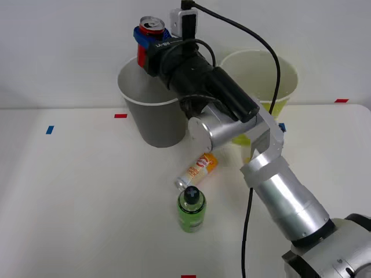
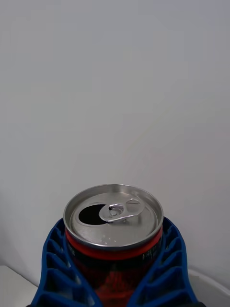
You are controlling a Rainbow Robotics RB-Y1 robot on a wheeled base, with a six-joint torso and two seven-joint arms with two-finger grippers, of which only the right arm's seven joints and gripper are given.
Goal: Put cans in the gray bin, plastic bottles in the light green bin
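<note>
Front view: right arm stretched forward, claw (image 1: 149, 41) clenched around upright red can (image 1: 152, 26) above gray bin (image 1: 152, 119).

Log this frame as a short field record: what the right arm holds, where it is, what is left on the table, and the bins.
held item: red can, upright, opened top, clamped between the blue fingers
right gripper: above the gray bin's rim
gray bin: upright, at the table's far side
light green bin: upright, to the gray bin's right, partly behind the arm
on table: orange-and-white can lying on its side; green bottle with black cap, just in front of that can
stage: red can not yet released
</note>
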